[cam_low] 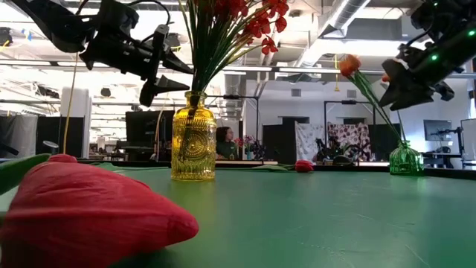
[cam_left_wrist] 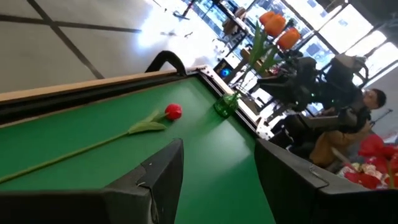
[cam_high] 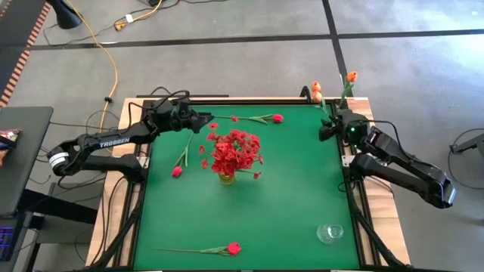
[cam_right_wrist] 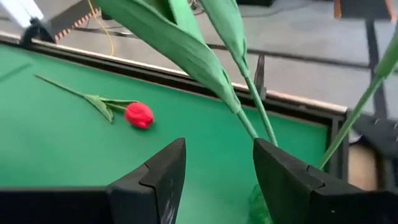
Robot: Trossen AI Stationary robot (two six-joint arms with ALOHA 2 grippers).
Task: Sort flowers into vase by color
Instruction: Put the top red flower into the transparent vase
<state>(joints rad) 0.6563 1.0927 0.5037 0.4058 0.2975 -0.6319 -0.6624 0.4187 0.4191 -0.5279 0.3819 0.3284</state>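
Observation:
A yellow vase (cam_high: 227, 178) (cam_low: 193, 145) at mid-table holds bushy red sprigs (cam_high: 236, 153). A green vase (cam_low: 405, 159) (cam_left_wrist: 225, 104) in the far right corner holds orange tulips (cam_high: 316, 89) (cam_left_wrist: 274, 26). Three red tulips lie flat: one near the far edge (cam_high: 277, 118) (cam_left_wrist: 173, 111) (cam_right_wrist: 139, 115), one on the left (cam_high: 176, 171), one by the near edge (cam_high: 234, 248) (cam_low: 89, 216). My left gripper (cam_high: 206, 121) (cam_left_wrist: 217, 149) hangs open above the table, left of the far tulip. My right gripper (cam_high: 330, 130) (cam_right_wrist: 217, 146) is open beside the green vase, with the orange tulips' stems (cam_right_wrist: 252, 106) passing behind its right finger.
A clear glass vase (cam_high: 330, 233) stands near the table's near right corner. Bare green cloth (cam_high: 287, 189) stretches between the yellow vase and the right edge. A raised frame rail (cam_right_wrist: 186, 74) runs along the far edge. A person (cam_left_wrist: 357, 118) sits beyond the table.

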